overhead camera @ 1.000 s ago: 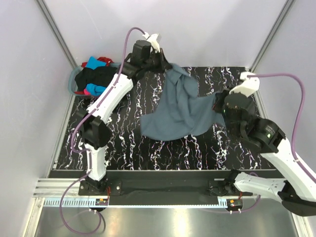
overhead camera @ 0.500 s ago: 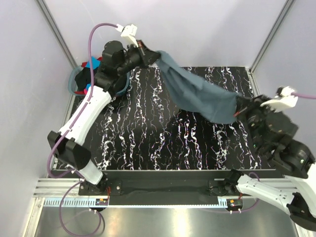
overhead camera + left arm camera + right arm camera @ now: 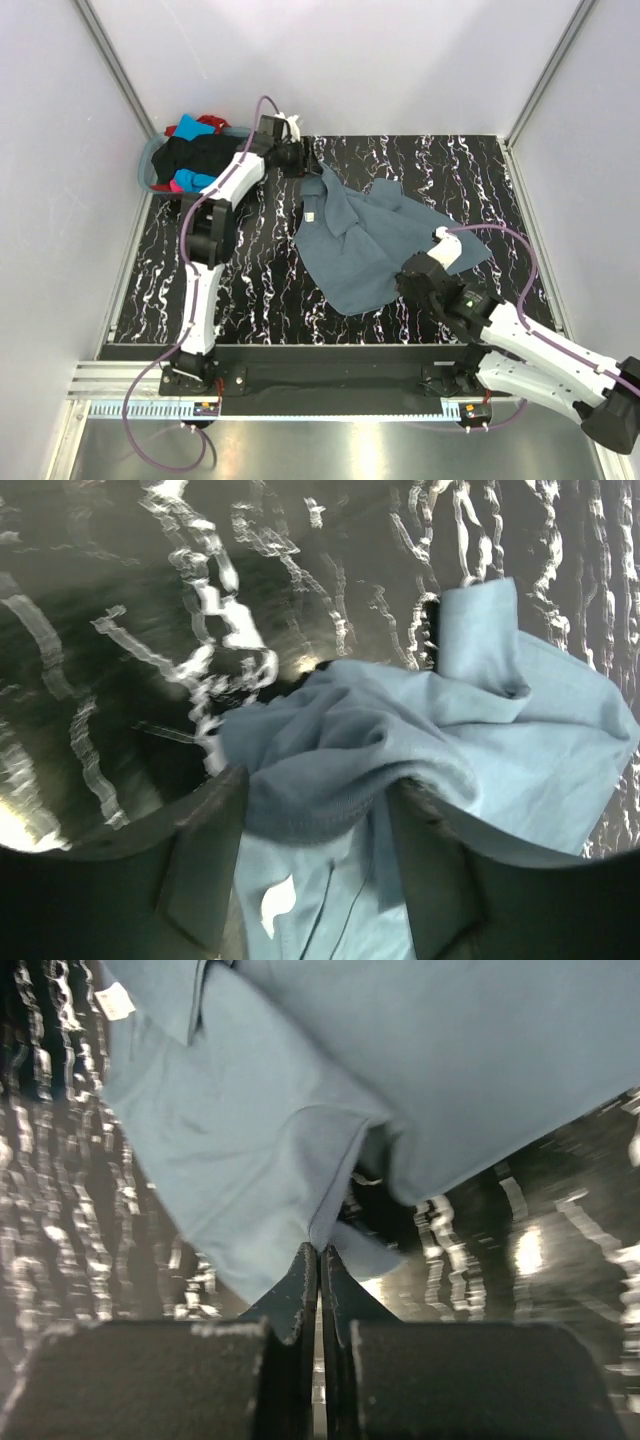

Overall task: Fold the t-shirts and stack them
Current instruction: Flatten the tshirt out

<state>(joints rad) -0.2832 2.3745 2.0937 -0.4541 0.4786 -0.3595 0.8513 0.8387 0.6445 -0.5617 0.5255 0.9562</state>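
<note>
Where it hung stretched, blue-grey t-shirt (image 3: pixel 368 238) now on table (image 3: pixel 235 275), left fingers (image 3: pixel 205 880) released, right fingers (image 3: pixel 295 1305) pinching it

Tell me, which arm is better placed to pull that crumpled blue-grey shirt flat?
Right, probably: the right gripper is shut on the shirt at its near edge, while the left gripper stands open over the far end.

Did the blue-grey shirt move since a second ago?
Yes. The shirt, lifted before, now lies spread on the table, reaching nearer its front edge.
</note>
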